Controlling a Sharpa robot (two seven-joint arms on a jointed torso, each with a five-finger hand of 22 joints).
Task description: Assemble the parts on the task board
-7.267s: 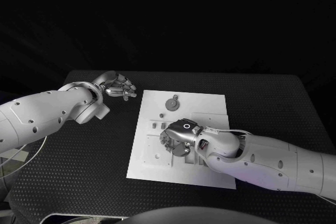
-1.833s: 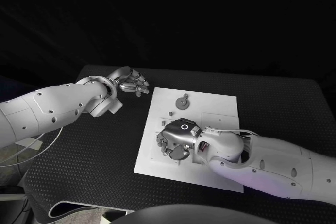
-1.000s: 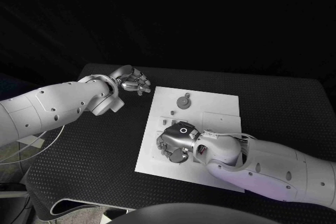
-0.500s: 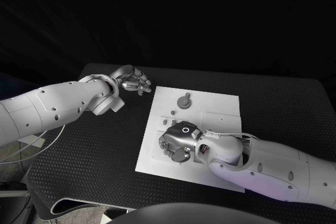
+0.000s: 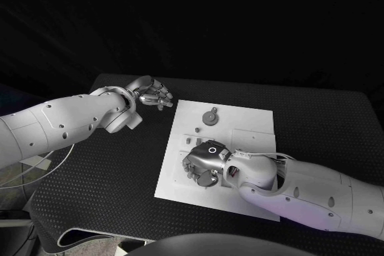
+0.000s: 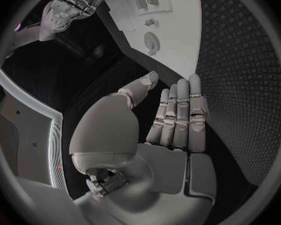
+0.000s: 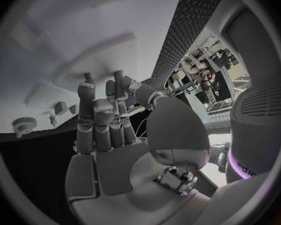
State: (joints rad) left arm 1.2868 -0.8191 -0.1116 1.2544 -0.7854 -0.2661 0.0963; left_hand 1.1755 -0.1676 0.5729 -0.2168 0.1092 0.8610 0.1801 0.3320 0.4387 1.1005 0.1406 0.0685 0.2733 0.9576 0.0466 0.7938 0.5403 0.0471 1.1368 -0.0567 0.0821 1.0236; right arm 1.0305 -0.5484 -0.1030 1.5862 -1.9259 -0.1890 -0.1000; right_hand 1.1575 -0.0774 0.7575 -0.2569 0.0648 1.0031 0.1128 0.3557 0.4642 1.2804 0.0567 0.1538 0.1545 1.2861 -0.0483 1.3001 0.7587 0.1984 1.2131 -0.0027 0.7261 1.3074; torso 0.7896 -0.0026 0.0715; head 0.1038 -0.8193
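Black counter (image 5: 96, 184) with the white task board (image 5: 248, 120) lying flat in the middle, long side running away from the robot.

Right hand (image 5: 204, 162) sits over the board's near-left part, palm down, fingers (image 5: 188, 166) pointing toward the board's left edge. In the right wrist view the hand (image 7: 115, 150) has its fingers (image 7: 93, 120) straight and close together, thumb alongside, nothing between them; fingertips are over the white board surface (image 7: 59, 40), contact not clear. So: narrow spread, no part held as far as visible.

Left hand (image 5: 148, 94) hovers over the counter just off the board's far-left corner, not touching the board. In the left wrist view the left hand (image 6: 172, 130) shows fingers (image 6: 178, 115) extended side by side, thumb a little apart, palm bare, holding nothing.

Parts on the board: a round grey disc part (image 5: 210, 117) with a small tab near the far end, seen too in the left wrist view (image 6: 152, 39). Small grey parts (image 5: 192, 138) lie in a short row between the disc and the right hand, just beside the hand's far side; two little blocks (image 6: 147, 1) show in the left wrist view. A toothed round part (image 7: 26, 124) and small blocks (image 7: 60, 107) sit beside the right fingers in the right wrist view. A pale raised rectangle (image 5: 254, 138) on the board lies right of the hand.
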